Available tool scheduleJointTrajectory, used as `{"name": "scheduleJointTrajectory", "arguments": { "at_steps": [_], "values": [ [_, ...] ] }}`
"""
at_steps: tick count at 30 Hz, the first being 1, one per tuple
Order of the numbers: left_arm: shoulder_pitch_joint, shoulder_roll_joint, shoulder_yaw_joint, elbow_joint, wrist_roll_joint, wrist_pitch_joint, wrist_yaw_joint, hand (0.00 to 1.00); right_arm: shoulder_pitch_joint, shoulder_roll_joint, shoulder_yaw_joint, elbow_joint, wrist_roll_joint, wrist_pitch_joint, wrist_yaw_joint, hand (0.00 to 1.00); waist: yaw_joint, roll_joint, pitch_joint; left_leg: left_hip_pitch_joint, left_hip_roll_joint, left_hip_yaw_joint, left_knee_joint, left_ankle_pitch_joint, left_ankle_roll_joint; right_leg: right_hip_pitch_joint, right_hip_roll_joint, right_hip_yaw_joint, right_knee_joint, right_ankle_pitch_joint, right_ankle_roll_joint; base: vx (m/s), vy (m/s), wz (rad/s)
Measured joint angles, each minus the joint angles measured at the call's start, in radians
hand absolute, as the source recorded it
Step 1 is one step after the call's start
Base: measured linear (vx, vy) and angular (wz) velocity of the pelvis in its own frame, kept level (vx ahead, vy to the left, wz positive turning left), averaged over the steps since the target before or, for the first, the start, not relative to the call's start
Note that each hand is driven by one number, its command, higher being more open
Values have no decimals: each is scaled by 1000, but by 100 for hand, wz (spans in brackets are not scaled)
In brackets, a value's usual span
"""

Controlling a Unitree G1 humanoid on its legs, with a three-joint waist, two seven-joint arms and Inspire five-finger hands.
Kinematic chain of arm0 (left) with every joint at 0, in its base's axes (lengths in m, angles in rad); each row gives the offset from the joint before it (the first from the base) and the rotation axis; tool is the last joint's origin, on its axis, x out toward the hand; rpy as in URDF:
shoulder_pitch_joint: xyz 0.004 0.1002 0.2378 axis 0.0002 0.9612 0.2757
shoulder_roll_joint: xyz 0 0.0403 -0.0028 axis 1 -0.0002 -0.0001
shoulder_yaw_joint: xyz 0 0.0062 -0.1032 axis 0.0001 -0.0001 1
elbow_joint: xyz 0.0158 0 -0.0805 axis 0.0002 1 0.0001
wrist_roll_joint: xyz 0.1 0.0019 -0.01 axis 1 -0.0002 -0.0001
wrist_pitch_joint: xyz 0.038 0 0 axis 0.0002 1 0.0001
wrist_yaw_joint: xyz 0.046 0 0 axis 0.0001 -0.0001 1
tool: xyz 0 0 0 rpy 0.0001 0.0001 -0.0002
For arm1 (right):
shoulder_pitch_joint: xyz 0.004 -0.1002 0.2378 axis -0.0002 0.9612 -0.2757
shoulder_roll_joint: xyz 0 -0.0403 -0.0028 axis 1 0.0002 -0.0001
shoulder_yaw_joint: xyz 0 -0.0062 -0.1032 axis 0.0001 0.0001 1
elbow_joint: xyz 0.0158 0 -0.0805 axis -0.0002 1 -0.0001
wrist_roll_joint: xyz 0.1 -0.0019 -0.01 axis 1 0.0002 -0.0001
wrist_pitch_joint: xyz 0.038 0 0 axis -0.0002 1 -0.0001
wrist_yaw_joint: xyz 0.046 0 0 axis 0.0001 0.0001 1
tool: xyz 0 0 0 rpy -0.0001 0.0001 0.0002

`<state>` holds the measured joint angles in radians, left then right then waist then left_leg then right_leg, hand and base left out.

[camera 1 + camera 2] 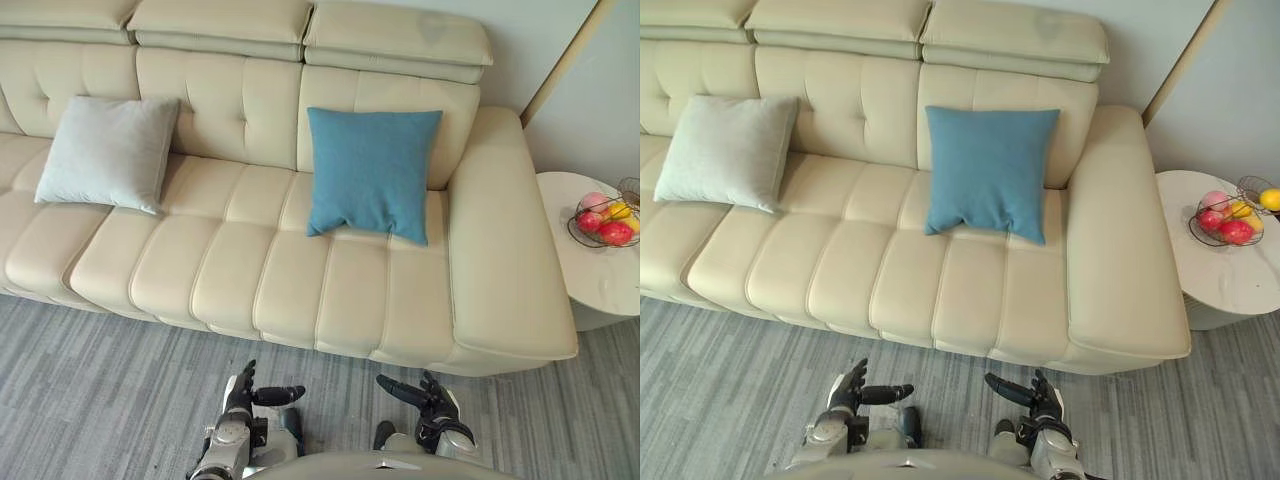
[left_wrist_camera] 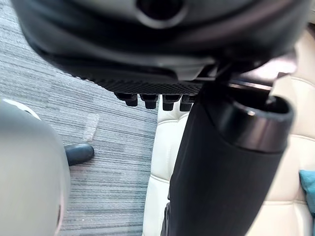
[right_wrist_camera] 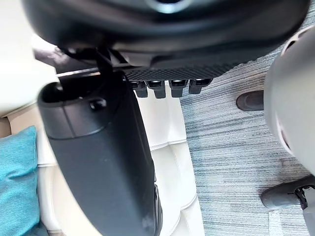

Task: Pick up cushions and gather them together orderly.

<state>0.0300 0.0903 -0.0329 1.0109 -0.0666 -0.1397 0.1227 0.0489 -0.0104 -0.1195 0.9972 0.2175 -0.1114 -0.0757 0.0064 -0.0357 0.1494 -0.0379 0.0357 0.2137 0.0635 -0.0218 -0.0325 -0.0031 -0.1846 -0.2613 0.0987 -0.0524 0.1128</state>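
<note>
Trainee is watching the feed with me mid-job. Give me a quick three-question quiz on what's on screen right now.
1. True or false: on the sofa, the blue cushion touches the grey cushion.
2. Where does the fruit basket stand? A on the sofa; B on the round side table; C on a shelf.
3. Fill in: the left hand and the right hand both hold ____.
Key: 1 false, they lean on the backrest well apart; 2 B; 3 nothing, both hands are open.

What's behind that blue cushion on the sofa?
The blue cushion leans against the cream sofa's backrest, its bottom edge on the seat. Anything tucked between them is covered.
</note>
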Motion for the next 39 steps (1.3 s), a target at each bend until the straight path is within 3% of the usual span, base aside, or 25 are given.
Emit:
{"name": "scheduleJointTrajectory", "arguments": {
  "at_steps": [11,13,23,29,34,39],
  "values": [
    [23,26,-28,38,41,3,-3,100,6,-18,-18,66,-21,4,-1,100,-11,-2,-20,113,2,7,-95,27,-10,88,32,13,-63,15,-16,29,-19,-6],
    [23,23,-32,75,67,3,-14,100,16,-19,-18,101,-41,15,0,100,-17,-5,-56,163,-5,19,-139,28,-9,128,38,28,-114,24,-25,12,-6,-8],
    [23,22,-31,75,63,3,-21,100,20,-22,-23,100,-40,15,3,100,-18,2,-52,167,-4,24,-141,28,-9,130,38,27,-112,24,-25,0,0,0],
    [27,15,-20,75,19,10,-44,100,25,-23,-93,93,-36,16,26,100,-32,18,-37,195,2,53,-148,29,-11,149,38,36,-109,23,-23,-27,-10,-6],
    [33,2,13,74,-15,20,-67,100,28,-22,-146,76,-20,28,30,100,-49,29,-20,211,28,103,-133,21,-29,149,48,67,-90,18,-17,-60,-41,-20],
    [22,2,33,74,-26,21,-78,100,43,-18,-154,32,-19,35,34,100,-59,26,4,193,114,215,80,-81,-81,128,86,179,-33,-10,-33,-23,-90,-66]
  ]
}}
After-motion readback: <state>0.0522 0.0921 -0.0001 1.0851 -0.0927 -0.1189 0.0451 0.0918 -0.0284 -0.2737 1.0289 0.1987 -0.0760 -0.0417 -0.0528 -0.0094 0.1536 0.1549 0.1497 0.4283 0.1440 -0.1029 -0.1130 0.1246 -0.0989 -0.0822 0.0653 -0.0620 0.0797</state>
